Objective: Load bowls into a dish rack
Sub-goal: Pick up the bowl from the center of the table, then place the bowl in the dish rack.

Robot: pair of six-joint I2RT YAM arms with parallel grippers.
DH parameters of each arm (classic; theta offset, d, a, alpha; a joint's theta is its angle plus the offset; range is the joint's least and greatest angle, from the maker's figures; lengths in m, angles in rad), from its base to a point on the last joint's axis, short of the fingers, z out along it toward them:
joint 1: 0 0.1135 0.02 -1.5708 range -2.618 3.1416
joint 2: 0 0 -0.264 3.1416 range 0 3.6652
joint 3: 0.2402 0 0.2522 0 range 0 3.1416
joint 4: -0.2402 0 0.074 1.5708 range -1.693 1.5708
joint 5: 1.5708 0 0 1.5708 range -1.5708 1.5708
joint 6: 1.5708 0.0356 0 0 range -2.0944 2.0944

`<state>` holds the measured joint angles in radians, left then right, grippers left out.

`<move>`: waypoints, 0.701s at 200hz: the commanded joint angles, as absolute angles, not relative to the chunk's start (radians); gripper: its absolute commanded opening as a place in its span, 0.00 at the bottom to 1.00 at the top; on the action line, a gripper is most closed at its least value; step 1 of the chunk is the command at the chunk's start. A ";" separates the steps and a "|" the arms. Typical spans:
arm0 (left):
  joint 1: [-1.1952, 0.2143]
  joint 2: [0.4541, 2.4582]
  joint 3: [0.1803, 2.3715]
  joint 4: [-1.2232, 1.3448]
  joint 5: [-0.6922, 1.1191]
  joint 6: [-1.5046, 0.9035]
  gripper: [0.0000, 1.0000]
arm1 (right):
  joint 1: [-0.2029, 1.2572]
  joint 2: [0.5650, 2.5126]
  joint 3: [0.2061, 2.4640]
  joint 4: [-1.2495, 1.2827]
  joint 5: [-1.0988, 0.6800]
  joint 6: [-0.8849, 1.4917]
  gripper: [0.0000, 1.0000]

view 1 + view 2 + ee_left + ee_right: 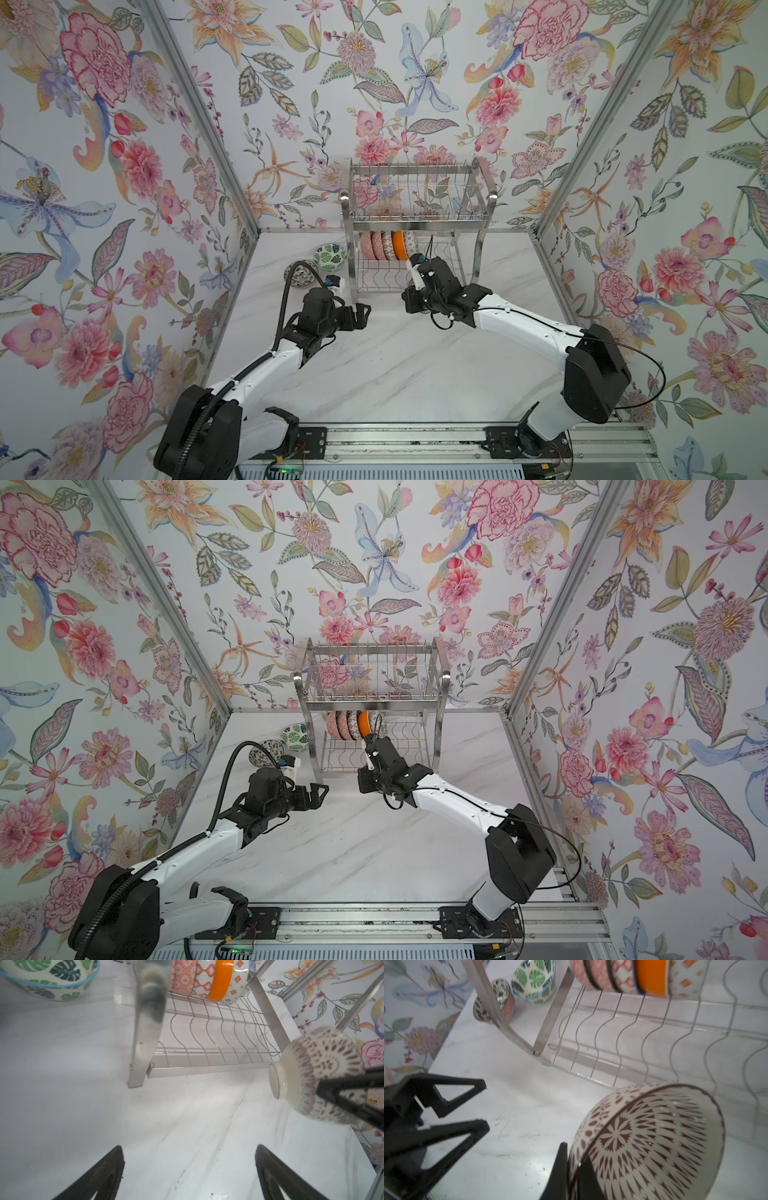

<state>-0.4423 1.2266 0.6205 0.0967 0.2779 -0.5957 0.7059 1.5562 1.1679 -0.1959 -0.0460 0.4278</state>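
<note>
- While hovering at the dish rack (415, 225), pinching the rim of a brown-patterned bowl (654, 1142) in closed right fingers (560, 1167).
- Holding left fingers (104, 1174) spread wide, empty, above the desk (395, 365).

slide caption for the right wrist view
Right hand grips a brown-patterned bowl by its rim, tilted before the dish rack's wavy lower wires.

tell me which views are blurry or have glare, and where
Left wrist: the rack leg near the lens is badly out of focus, and the held bowl is soft. Right wrist: the orange bowl smears at the edges; a bright patch glares on the table. Both top views: sharp, evenly lit.
</note>
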 commanded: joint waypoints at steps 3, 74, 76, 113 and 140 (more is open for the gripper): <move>-0.493 1.282 0.689 0.175 0.241 -0.539 0.99 | 0.654 1.525 1.122 0.023 -0.135 0.461 0.00; -0.561 1.430 0.873 0.189 0.231 -0.489 0.99 | 0.517 1.606 1.111 0.275 -0.163 0.507 0.00; -0.561 1.432 0.876 0.188 0.231 -0.489 0.99 | 0.516 1.611 1.113 0.280 -0.164 0.510 0.00; -0.562 1.462 0.930 0.141 0.213 -0.453 0.99 | 0.482 1.707 1.159 0.340 -0.163 0.541 0.00; -0.563 1.477 0.955 0.117 0.211 -0.434 0.99 | 0.463 1.762 1.186 0.376 -0.151 0.551 0.00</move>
